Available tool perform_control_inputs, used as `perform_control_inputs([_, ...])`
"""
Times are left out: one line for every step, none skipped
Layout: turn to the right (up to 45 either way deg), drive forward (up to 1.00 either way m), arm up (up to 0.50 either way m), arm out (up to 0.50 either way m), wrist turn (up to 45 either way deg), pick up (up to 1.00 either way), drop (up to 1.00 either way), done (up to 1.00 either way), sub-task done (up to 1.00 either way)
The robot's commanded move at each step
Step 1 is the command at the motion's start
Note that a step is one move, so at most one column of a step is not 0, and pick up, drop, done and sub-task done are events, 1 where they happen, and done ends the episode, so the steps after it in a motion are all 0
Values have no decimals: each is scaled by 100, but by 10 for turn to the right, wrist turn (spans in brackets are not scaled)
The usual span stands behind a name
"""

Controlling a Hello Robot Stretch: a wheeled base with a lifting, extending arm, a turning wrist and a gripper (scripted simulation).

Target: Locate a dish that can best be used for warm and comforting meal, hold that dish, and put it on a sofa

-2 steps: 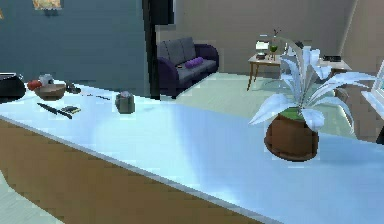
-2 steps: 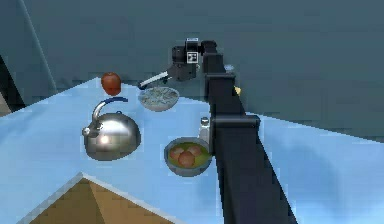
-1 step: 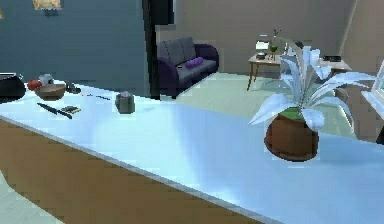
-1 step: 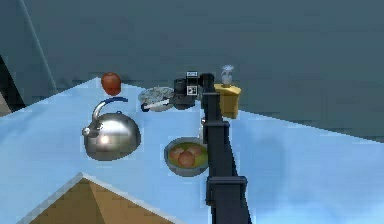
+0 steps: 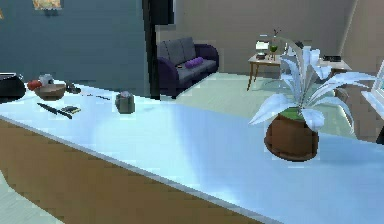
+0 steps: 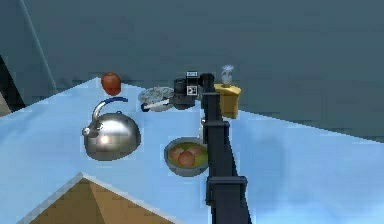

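Working the grasp step: bowl [image 6: 186, 155] sits on the table [image 6: 300, 170] lower-centre, just left of the arm [image 6: 218, 140], hand [image 6: 178, 92] is upper-centre by a grey flat thing [image 6: 155, 98], grip and load can't be told; next probably means retracting to the bowl.
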Motion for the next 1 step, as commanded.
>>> perform_control_inputs([0,0,10,0,0,0,0,0,0])
